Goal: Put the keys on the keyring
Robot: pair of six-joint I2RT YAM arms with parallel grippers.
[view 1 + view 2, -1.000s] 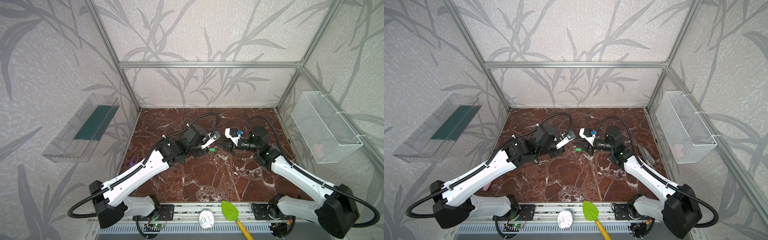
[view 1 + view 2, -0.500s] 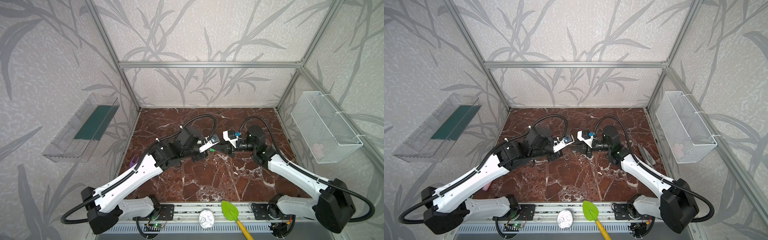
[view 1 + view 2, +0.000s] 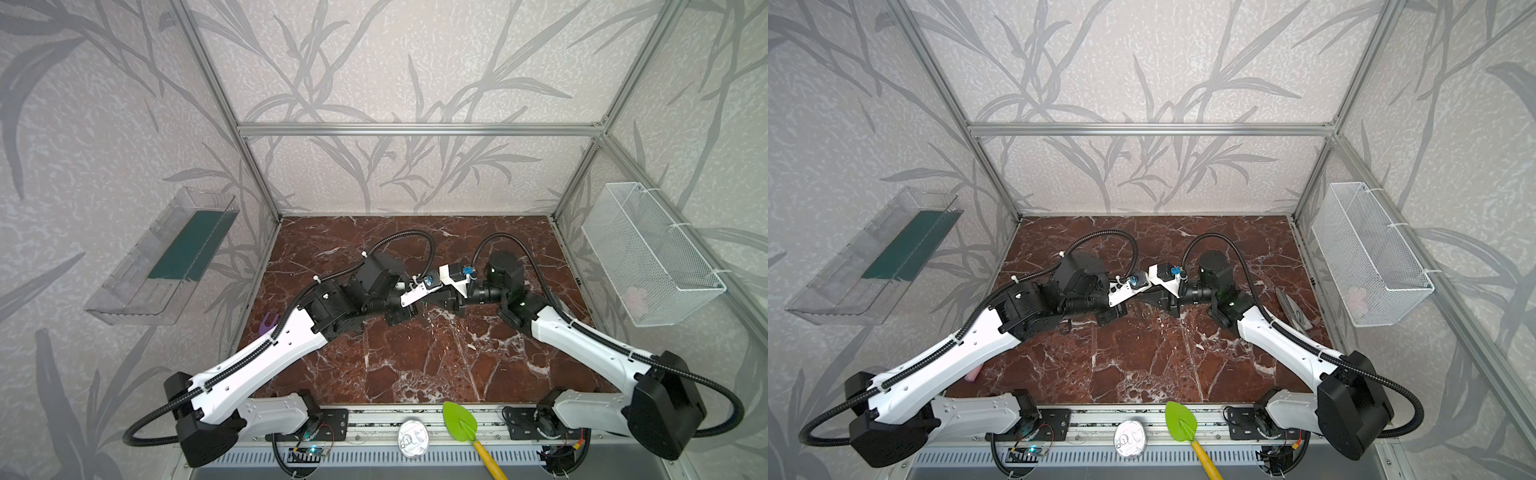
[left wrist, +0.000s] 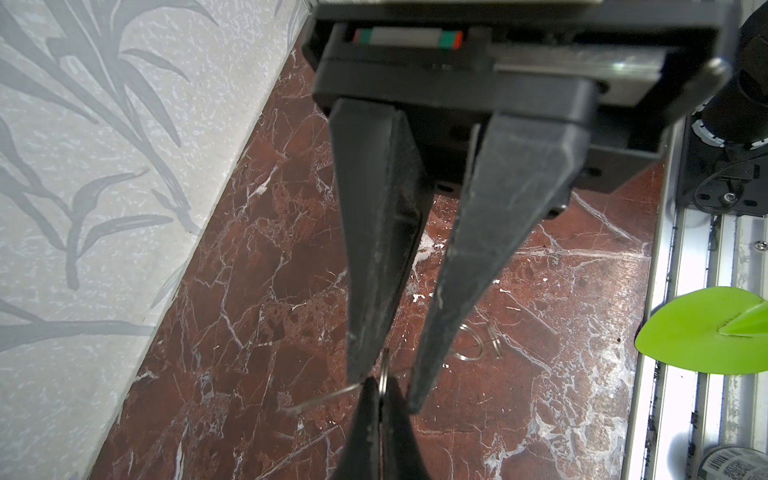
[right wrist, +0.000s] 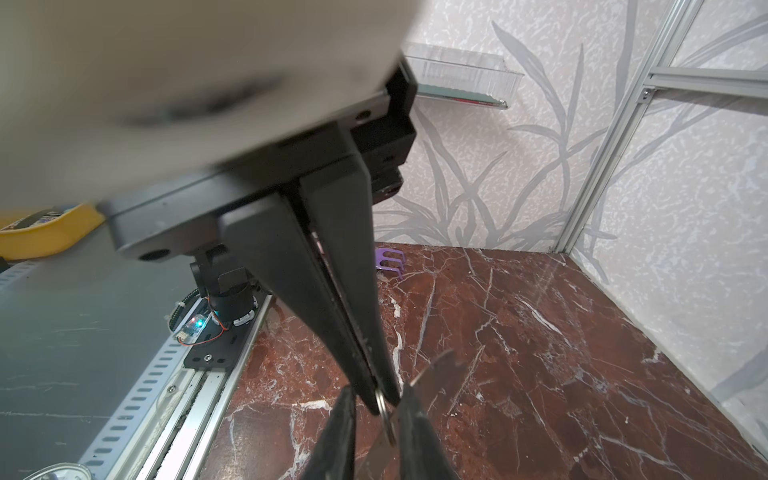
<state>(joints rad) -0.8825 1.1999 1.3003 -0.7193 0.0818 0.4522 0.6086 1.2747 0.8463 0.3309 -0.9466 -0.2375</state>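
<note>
While poised tip to tip above the middle of the marble surface point(image 3: 415, 365), clear of it, seem busy with threading rather than any handover.

First: the keyring point(image 3: 1292, 309), apparently the small metal split ring at the left claw's tip. Held in the left claw's fingertips, between the right claw's fingers.

Next, the left claw point(image 4: 380, 384): clamped fully shut on this small metal split ring point(image 5: 384, 413), with part of the ring poking out past the fingertips.

Facing it, the right claw point(image 5: 376, 390): jaws apart, one finger to either side of the left claw's tip and the ring. Gripping nothing, as far as can be told.

Then a silvery key point(image 5: 436, 372), flat blade slanting away from the ring just beside the right claw's finger, held up off the surface. No coloured tag in sight, and no second key found either.

Judged step: working the key onto the split ring held by the left claw, with the keyring stage under way.

Next move, at a guess: pinch the right claw squarely onto the ring or key head without nudging the thin ring out of the left claw's hold. Only then work the key onto the keyring there, keeping the left claw's hold.
</note>
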